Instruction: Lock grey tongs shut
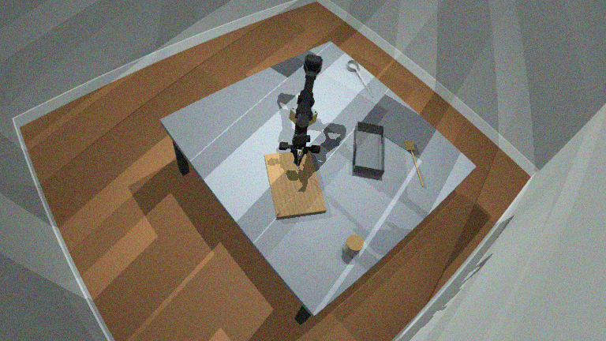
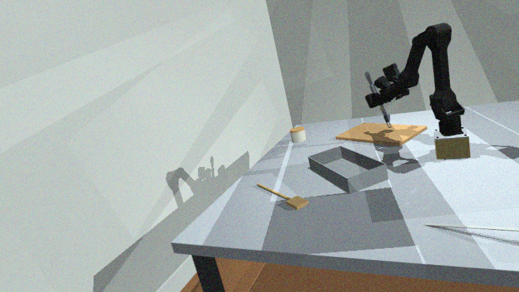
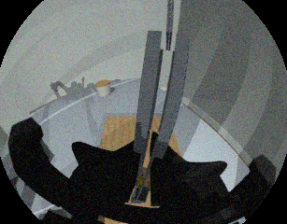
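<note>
My gripper is shut on the grey tongs and holds them steeply tilted above the wooden board. The two long arms stand close together, with a narrow gap between them in the wrist view. One end rises above the fingers. The other points down close over the board; I cannot tell whether it touches, nor which end is the hinge. The lock inside the hinge is hidden. The roasting tin stands apart from the board, without the tongs.
A wooden spatula-like tool lies beyond the tin. A round canister with a wooden lid stands past the board. A ladle lies by the far table edge; its thin handle shows in the exterior view.
</note>
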